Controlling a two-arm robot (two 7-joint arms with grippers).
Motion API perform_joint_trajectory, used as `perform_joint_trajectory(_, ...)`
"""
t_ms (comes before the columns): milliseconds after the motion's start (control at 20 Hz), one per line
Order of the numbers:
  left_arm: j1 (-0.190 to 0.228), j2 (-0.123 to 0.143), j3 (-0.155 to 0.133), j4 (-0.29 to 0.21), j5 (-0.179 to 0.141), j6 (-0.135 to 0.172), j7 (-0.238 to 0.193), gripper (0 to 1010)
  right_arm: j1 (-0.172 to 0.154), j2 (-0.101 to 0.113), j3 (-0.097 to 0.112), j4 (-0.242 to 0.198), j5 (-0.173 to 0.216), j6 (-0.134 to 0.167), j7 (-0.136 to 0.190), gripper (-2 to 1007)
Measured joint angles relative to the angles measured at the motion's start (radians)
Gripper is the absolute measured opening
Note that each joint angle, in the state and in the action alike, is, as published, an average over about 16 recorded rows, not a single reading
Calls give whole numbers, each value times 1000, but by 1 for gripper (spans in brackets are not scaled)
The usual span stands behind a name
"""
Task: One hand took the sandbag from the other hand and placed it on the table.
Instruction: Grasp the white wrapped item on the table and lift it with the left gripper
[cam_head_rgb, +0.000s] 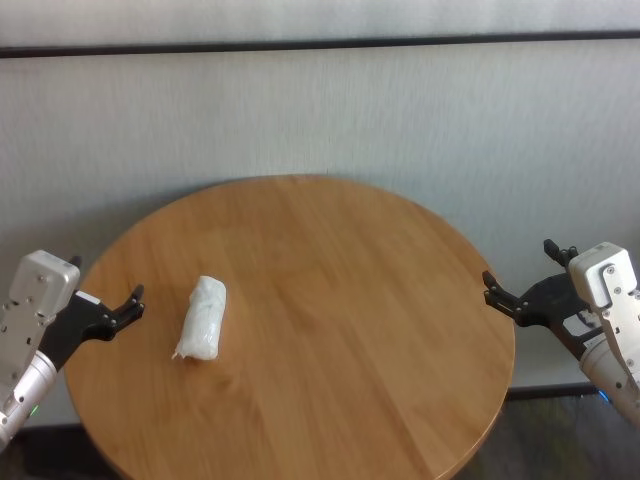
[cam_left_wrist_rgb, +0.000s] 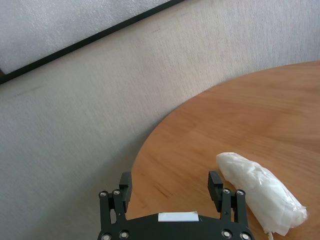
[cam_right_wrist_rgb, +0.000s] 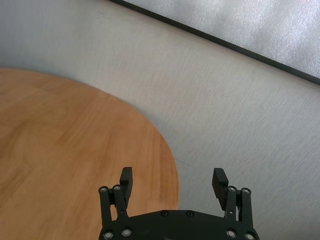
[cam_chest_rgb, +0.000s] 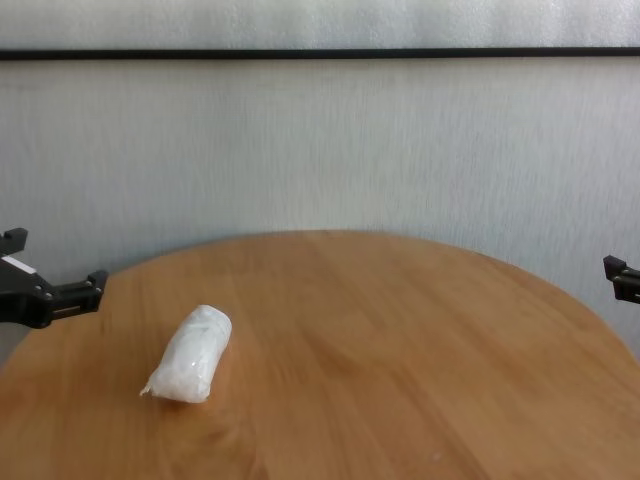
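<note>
The sandbag (cam_head_rgb: 201, 318), a small white crinkly pouch, lies free on the left part of the round wooden table (cam_head_rgb: 340, 260). It also shows in the chest view (cam_chest_rgb: 190, 352) and the left wrist view (cam_left_wrist_rgb: 260, 192). My left gripper (cam_head_rgb: 105, 280) hovers at the table's left edge, a short way left of the sandbag, open and empty; its fingers (cam_left_wrist_rgb: 215, 181) stand apart with nothing between them. My right gripper (cam_head_rgb: 520, 267) is at the table's right edge, open and empty, as the right wrist view (cam_right_wrist_rgb: 173, 175) shows.
A pale grey wall (cam_head_rgb: 320, 110) with a black horizontal strip (cam_head_rgb: 320, 45) stands behind the table. The table's rim curves close under both grippers (cam_right_wrist_rgb: 170, 165).
</note>
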Motion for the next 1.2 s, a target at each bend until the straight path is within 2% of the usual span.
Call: perform_joint_trajectory(1200,0,0,-1,0,0,1,0,1002,0,0,0,0,0,0,0,1003)
